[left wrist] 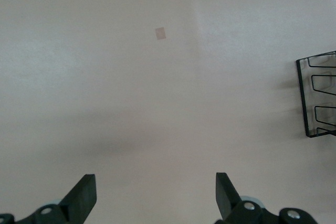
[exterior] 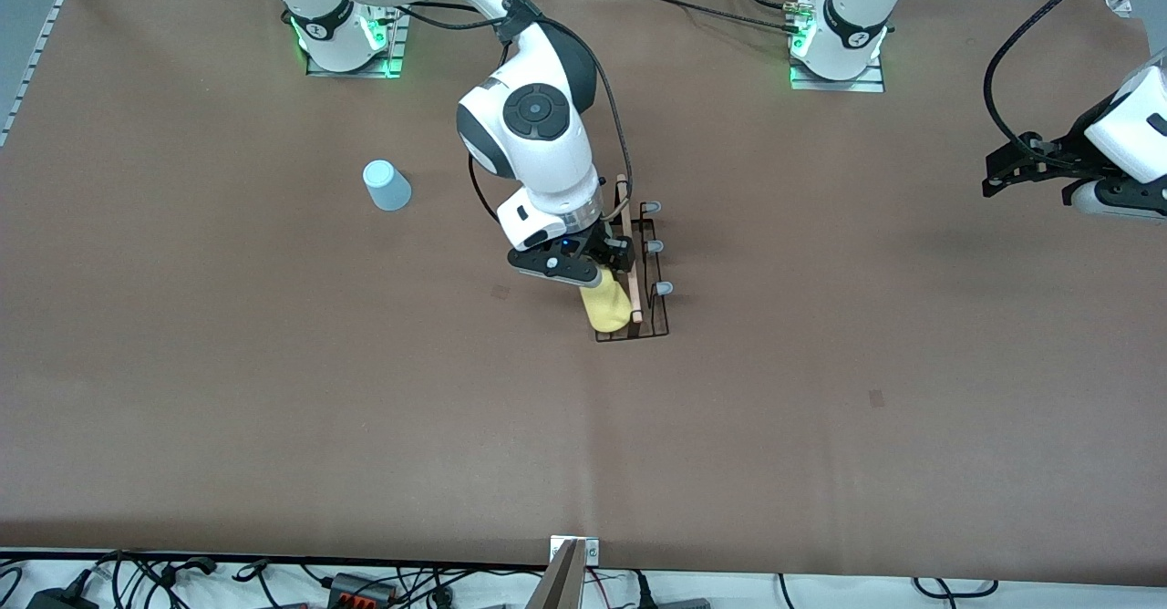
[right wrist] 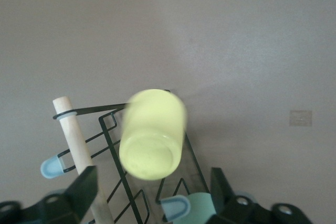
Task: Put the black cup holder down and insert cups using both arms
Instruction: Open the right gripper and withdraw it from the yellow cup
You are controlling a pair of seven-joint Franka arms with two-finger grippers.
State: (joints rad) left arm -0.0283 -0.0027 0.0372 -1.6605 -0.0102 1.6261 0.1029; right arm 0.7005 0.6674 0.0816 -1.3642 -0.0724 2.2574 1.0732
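The black cup holder [exterior: 649, 263] stands mid-table, its wooden handle [right wrist: 79, 140] and wire frame [right wrist: 113, 129] clear in the right wrist view. My right gripper [exterior: 597, 272] hovers over it, open. A yellow cup [exterior: 608, 306] sits tilted on the holder's end nearer the front camera, and it lies between the spread fingers [right wrist: 155, 182] without touching either. A mint green cup [right wrist: 202, 209] shows beside a blue-capped peg [right wrist: 175, 207]. A light blue cup [exterior: 387, 185] stands upside down on the table toward the right arm's end. My left gripper [exterior: 998, 176] waits open over the left arm's end.
Several blue-grey pegs [exterior: 655, 247] stick out from the holder's side toward the left arm. One end of the holder [left wrist: 302, 98] shows in the left wrist view, past the open left gripper [left wrist: 156, 192]. Brown table [exterior: 821, 427] spreads all around.
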